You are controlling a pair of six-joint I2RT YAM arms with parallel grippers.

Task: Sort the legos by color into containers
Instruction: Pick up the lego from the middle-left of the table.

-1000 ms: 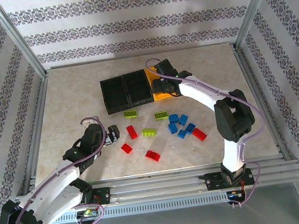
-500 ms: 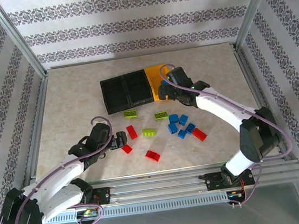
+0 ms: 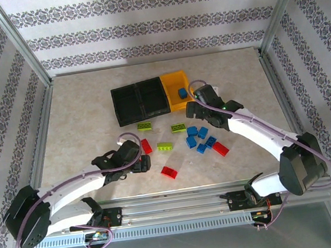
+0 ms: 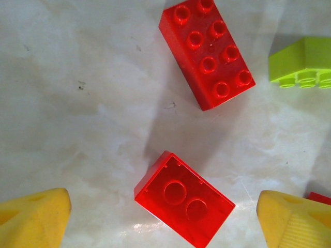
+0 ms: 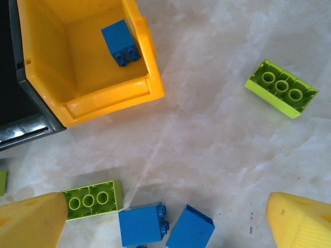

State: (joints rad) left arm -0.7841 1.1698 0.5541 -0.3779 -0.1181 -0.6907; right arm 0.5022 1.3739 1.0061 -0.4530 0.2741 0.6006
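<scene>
My work surface [image 3: 80, 116] is pale and marbled. Toward its far side stands a joined row of containers: two black bins [image 3: 140, 101] and one yellow bin [image 3: 170, 99]. Nearer my bases, loose legos lie flat on it: three lime green bricks [image 3: 165, 147], a cluster of blue bricks [image 3: 199, 139], and scattered red bricks [image 3: 169, 172].

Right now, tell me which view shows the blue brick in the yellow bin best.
Right wrist view: the blue brick lies close and sharp on the floor of the yellow bin. The top external view gives it as a small blue spot in that bin.
</scene>
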